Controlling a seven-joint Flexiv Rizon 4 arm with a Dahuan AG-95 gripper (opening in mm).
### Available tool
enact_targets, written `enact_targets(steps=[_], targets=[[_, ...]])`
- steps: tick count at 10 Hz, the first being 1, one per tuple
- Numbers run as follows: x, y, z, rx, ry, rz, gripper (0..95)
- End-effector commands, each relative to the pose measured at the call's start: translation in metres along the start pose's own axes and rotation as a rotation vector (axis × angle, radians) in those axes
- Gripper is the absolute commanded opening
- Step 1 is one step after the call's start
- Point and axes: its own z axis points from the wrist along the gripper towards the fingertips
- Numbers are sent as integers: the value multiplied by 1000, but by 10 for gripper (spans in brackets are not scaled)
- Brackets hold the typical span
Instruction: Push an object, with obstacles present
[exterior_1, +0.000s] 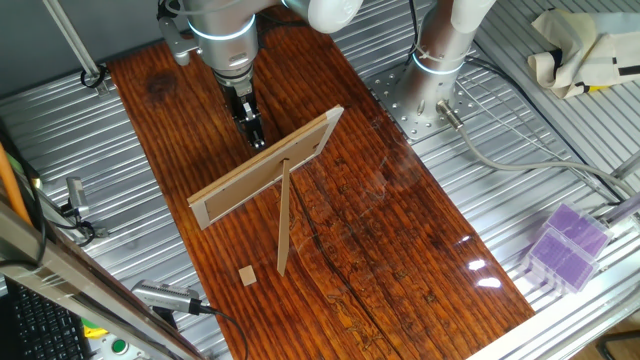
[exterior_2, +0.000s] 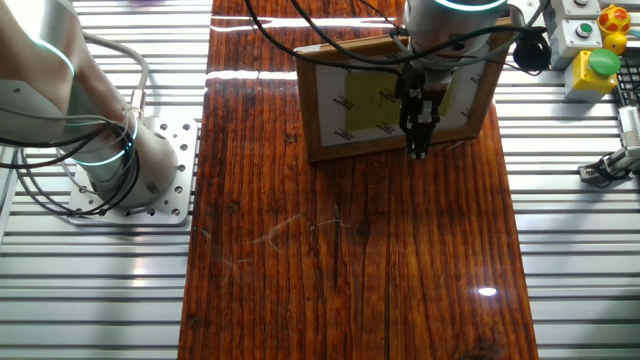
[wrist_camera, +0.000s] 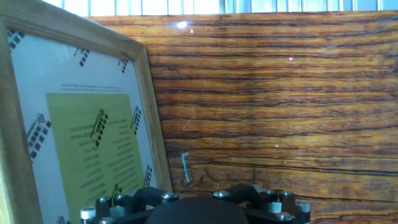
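Hovering: gripper behind the wide bar, fingers apparently pressed together, holding nothing | cube on the desk beside the thin strip's near end, well apart from the gripper | progress: push apparently not begun, all left.

No text could be read. Beside the end effector, the wooden frame held a white sheet with a yellow-green label; its lines of dark print and small black marks were too blurred to make out.
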Motion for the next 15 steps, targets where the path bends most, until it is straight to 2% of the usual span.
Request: enact_targets(steps=[1, 14, 15], targets=[[0, 0, 0, -23, -31, -199, 0], [1, 0, 0, -16, -27, -238, 0], [2, -1, -4, -18, -9, -253, 0]])
